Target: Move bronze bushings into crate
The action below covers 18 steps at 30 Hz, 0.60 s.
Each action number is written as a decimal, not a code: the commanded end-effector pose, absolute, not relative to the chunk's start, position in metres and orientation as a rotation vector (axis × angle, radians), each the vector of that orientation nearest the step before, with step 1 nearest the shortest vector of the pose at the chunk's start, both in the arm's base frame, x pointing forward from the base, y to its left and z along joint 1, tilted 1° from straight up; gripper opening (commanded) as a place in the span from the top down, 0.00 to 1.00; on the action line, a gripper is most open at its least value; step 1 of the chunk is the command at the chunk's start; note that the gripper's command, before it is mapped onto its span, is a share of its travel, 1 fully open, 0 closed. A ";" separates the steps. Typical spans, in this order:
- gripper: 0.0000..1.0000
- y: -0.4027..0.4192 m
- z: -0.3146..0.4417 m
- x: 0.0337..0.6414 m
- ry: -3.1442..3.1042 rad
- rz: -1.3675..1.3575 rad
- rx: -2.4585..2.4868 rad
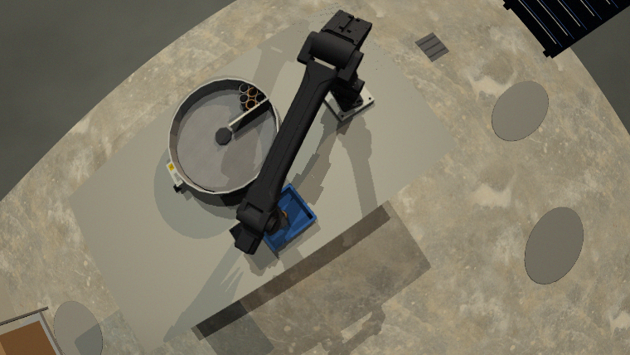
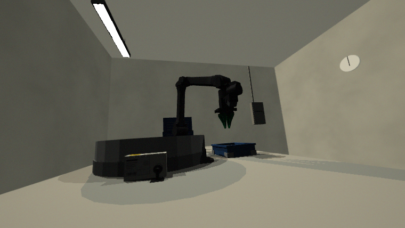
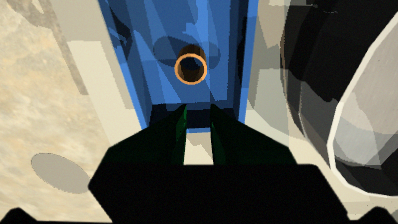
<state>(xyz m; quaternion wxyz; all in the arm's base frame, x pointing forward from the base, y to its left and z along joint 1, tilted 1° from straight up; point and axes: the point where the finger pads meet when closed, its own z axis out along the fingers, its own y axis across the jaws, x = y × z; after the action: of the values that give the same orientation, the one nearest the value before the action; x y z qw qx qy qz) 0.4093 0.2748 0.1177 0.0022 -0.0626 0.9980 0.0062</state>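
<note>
A bronze bushing (image 3: 190,68) stands on end on the floor of the blue crate (image 3: 127,60) (image 1: 305,212) (image 2: 233,147); in the overhead view only an orange speck of the bushing (image 1: 285,214) shows beside the wrist. My gripper (image 3: 198,111) (image 2: 227,125) hangs well above the crate, fingers nearly together with nothing between them. The round turntable (image 1: 178,133) (image 2: 170,149) (image 3: 345,125) holds a cluster of bushings behind its divider at the far side: two bronze ones (image 1: 252,92) (image 1: 250,104) and some dark grey ones (image 1: 243,97).
The arm reaches from its base (image 1: 348,103) across the turntable's right rim to the crate. A control box (image 2: 144,169) sits at the turntable's front. A dark box (image 2: 258,113) hangs on a cord behind the crate.
</note>
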 end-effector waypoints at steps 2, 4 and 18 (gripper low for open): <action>0.81 0.283 0.145 0.423 3.084 0.055 -0.192; 0.81 0.283 0.145 0.423 3.084 0.055 -0.192; 0.81 0.284 0.154 0.424 3.070 0.067 -0.191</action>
<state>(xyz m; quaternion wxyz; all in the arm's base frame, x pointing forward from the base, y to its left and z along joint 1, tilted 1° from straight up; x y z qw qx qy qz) 0.4092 0.2747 0.1177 0.0019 -0.0626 0.9980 0.0060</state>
